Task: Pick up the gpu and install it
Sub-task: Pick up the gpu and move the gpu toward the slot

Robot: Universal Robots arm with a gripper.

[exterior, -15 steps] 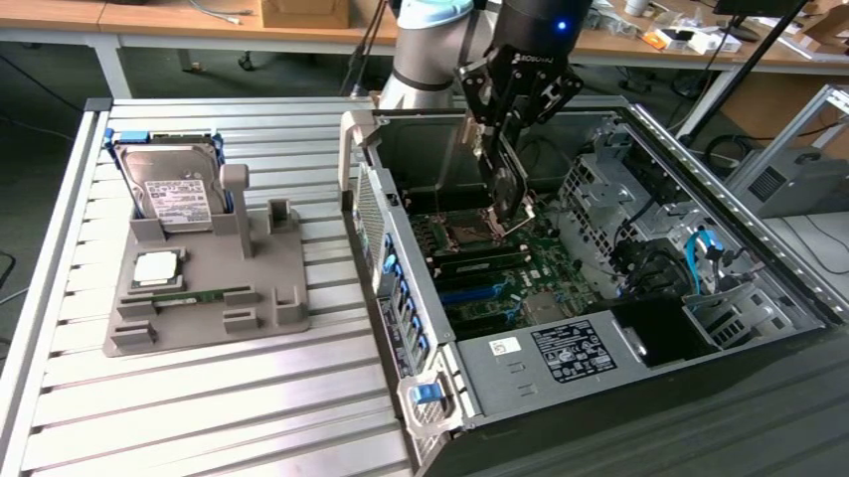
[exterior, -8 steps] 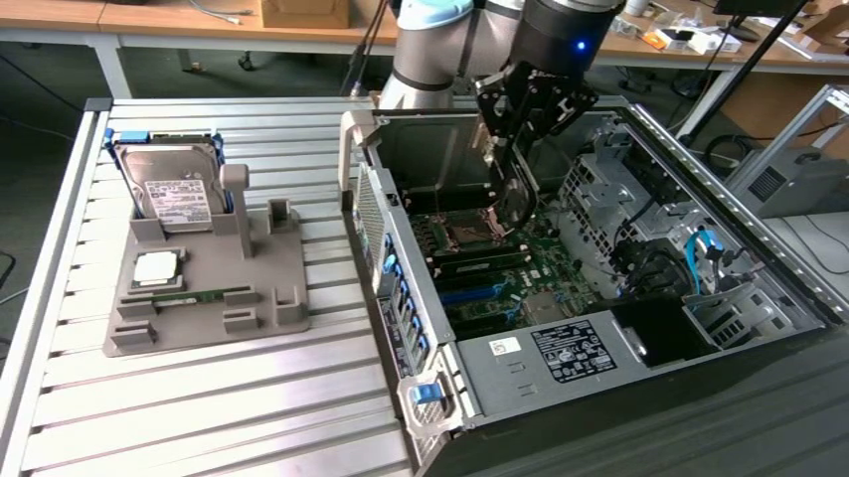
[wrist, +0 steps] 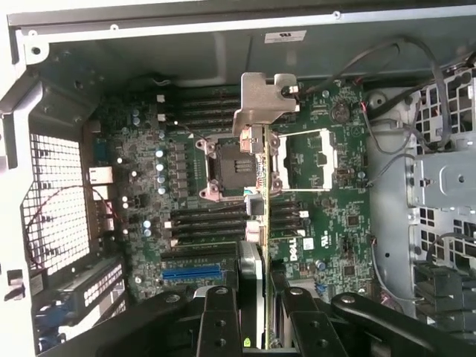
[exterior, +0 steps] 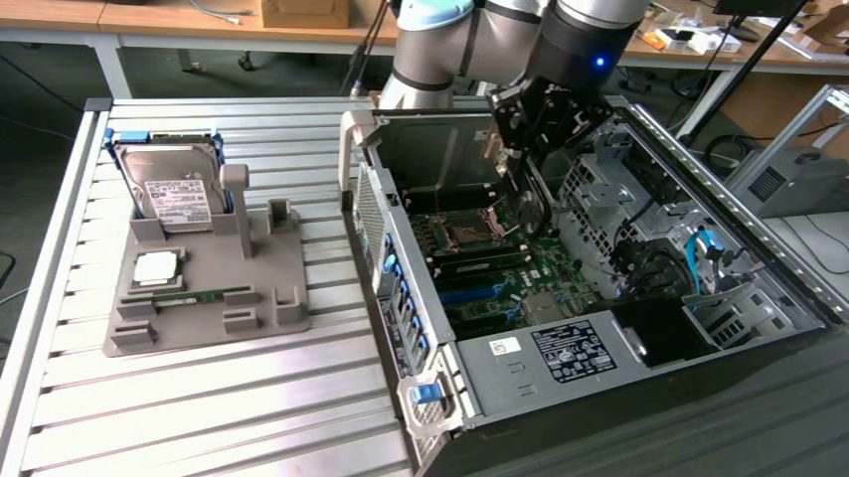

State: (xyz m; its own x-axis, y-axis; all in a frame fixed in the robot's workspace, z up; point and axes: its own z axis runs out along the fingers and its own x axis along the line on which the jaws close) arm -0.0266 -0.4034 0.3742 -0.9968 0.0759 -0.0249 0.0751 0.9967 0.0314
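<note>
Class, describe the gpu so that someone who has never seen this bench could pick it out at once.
Find the open computer case on the exterior view's right. Above its motherboard the gripper grips a thin card edge-on: the gpu. A silver bracket at its far end sets it apart from the boards fixed below.

Long light-wood workbench [exterior: 159, 18] on white legs runs along the back, brown cardboard box [exterior: 305, 12] on top, dark floor [exterior: 40, 109] underneath.

The exterior view looks down from high and off to one side, taking in much of the counter [exterior: 199, 397] and the open computer case [exterior: 458, 397]. The wrist view looks from close above, past the fingers [wrist: 218, 320], straight into that case; both views share the motherboard [wrist: 327, 223].
</note>
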